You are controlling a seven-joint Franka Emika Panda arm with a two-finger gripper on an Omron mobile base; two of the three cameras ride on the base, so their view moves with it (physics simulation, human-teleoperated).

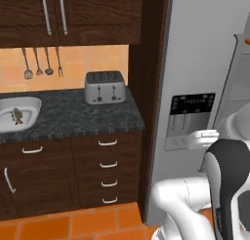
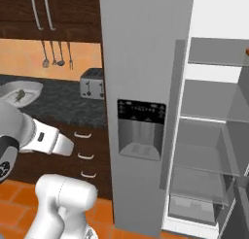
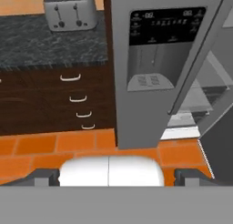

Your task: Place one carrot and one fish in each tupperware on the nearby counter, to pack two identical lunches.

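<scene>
A rounded grey tupperware (image 1: pixel 19 112) sits at the left end of the dark marbled counter (image 1: pixel 73 117), with a small brown fish (image 1: pixel 17 116) lying inside it. Further right on the same worktop, against the orange backsplash, stands a silver toaster (image 1: pixel 105 87). Below run dark wood drawers (image 1: pixel 108 170) with curved silver handles. Right of the counter stands the grey fridge (image 2: pixel 146 87), its right door open on nearly bare shelves (image 2: pixel 209 107). The gripper (image 3: pixel 116 175) hangs low over the orange floor tiles (image 3: pixel 54 148), its fingertips (image 3: pixel 45 175) spread wide apart, holding nothing.
</scene>
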